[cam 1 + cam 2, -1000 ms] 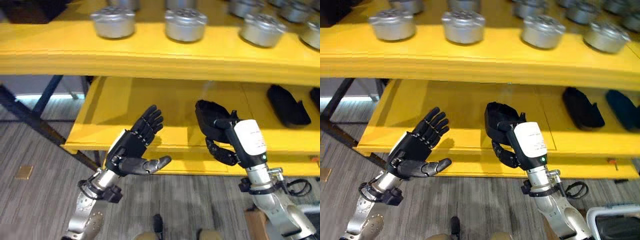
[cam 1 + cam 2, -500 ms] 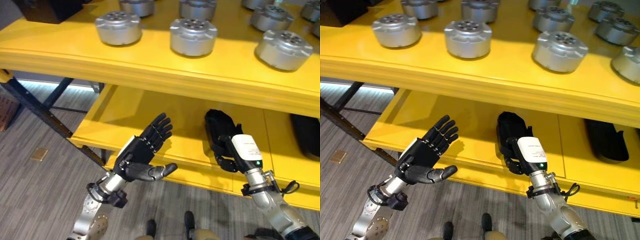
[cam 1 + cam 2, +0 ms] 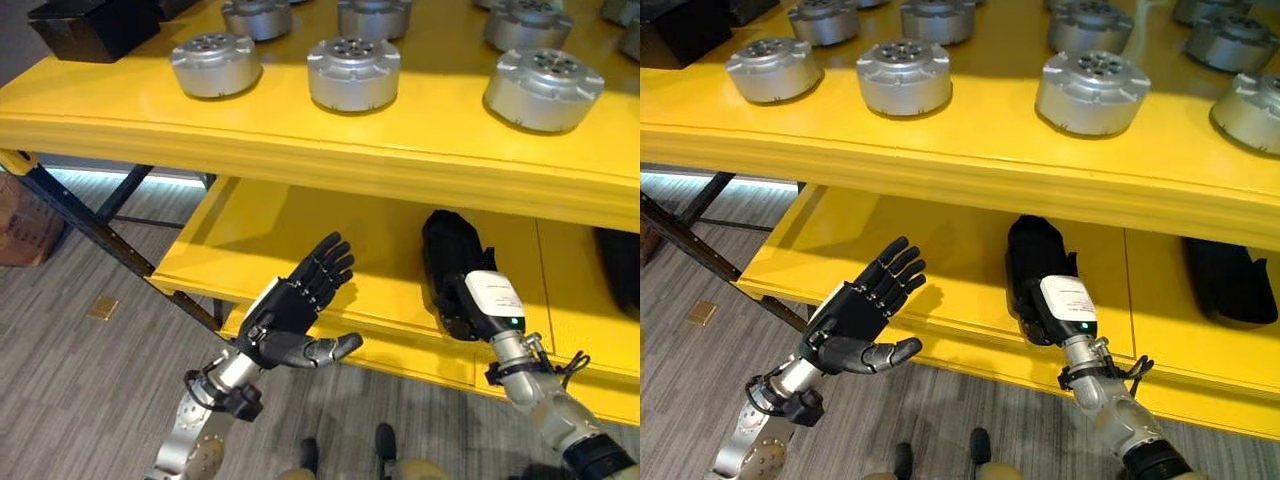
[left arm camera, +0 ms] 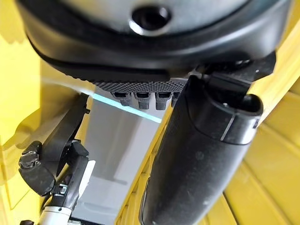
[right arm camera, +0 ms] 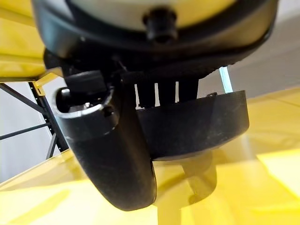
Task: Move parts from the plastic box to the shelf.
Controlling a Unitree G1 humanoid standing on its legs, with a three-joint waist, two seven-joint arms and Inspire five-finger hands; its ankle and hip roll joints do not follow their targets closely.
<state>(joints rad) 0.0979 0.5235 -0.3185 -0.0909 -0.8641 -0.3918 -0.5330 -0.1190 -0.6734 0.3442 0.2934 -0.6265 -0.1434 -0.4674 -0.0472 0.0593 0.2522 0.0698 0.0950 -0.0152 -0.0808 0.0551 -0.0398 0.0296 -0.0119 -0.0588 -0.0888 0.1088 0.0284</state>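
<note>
My right hand (image 3: 472,312) is shut on a black moulded part (image 3: 447,245) and holds it in over the lower yellow shelf (image 3: 260,225). In the right wrist view the thumb (image 5: 112,159) and fingers curl round the black part (image 5: 206,124), which is close to the shelf board; I cannot tell if they touch. My left hand (image 3: 288,312) hovers open, palm facing inward, in front of that shelf's front edge and holds nothing. Its thumb (image 4: 197,164) fills much of the left wrist view.
The upper yellow shelf (image 3: 300,130) carries several round silver parts (image 3: 353,72) and a black box (image 3: 88,25) at its far left. Another black part (image 3: 1230,280) lies further right on the lower shelf. Dark frame legs (image 3: 75,215) stand on the left.
The camera has turned and come closer to the shelves. My right hand has carried the black part further in over the lower shelf. The left hand stays open, palm facing inward.
</note>
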